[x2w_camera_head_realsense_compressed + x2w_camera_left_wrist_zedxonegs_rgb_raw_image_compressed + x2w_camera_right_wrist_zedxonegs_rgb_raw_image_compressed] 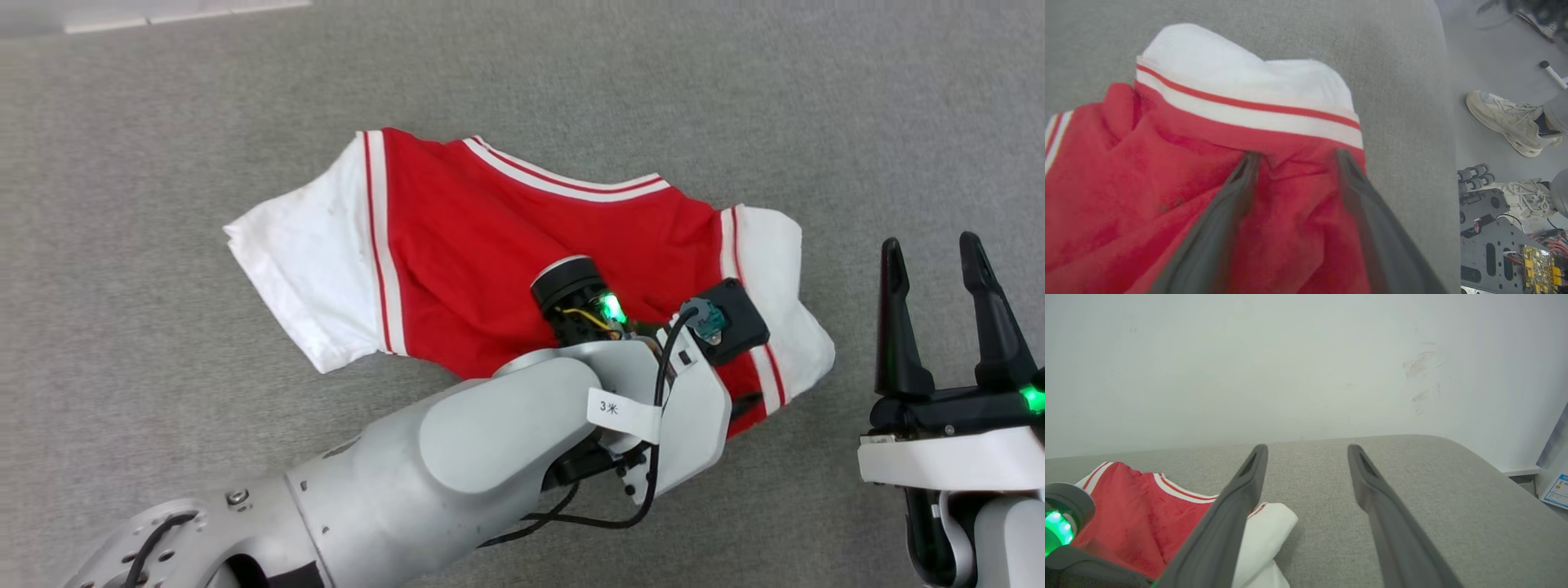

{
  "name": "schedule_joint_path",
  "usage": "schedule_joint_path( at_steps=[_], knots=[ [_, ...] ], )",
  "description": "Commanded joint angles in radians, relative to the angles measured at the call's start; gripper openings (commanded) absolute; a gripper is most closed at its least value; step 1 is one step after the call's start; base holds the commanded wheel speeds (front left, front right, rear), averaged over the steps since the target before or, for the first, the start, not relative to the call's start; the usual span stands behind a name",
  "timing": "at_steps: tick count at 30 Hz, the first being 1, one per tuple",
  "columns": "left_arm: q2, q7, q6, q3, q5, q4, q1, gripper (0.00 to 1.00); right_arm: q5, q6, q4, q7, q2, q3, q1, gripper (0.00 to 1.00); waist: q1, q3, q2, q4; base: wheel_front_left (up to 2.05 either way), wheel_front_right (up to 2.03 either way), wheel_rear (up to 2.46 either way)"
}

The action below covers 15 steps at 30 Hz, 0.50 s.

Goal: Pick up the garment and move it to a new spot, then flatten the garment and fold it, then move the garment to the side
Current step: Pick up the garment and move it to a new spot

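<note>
The garment (473, 245), a red jersey with white sleeves and red-and-white striped trim, lies crumpled on the grey fabric surface (163, 122). My left arm reaches over its lower right part, and the wrist hides all but one dark fingertip in the head view. In the left wrist view my left gripper (1296, 157) is open, its fingers spread over rumpled red cloth of the garment (1167, 163) just below a striped sleeve seam. My right gripper (935, 245) stands open to the right of the garment, with nothing between its fingers. In the right wrist view the right gripper (1306, 449) points across bare surface, with the garment (1135, 506) at the lower left.
The grey surface ends in a rounded edge (1449, 122) on the right. Beyond it a person's pale shoes (1506, 122) stand on the floor beside exposed robot hardware (1502, 245). A white wall (1290, 367) rises behind the surface.
</note>
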Motion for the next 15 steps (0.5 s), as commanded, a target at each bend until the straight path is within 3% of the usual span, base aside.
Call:
schedule_joint_path(
  at_steps=[1,7,15],
  knots=[
    [-0.004,-0.06,0.0,0.001,0.003,0.007,-0.017,1.0,-0.005,0.0,0.003,-0.002,0.002,-0.003,0.018,1.0,0.0,-0.035,-0.0001,0.025,0.0,0.0,0.0],
    [0.011,-0.299,0.014,0.049,0.012,0.047,-0.016,1.0,-0.02,0.0,0.013,-0.002,0.002,-0.01,0.057,1.0,0.0,-0.113,-0.0001,0.066,0.0,0.0,0.0],
    [0.096,-0.56,0.192,0.157,0.073,0.067,0.083,1.0,-0.033,0.0,0.024,-0.002,0.002,-0.013,0.111,1.0,0.0,-0.198,-0.0001,0.099,0.0,0.0,0.0]
  ],
)
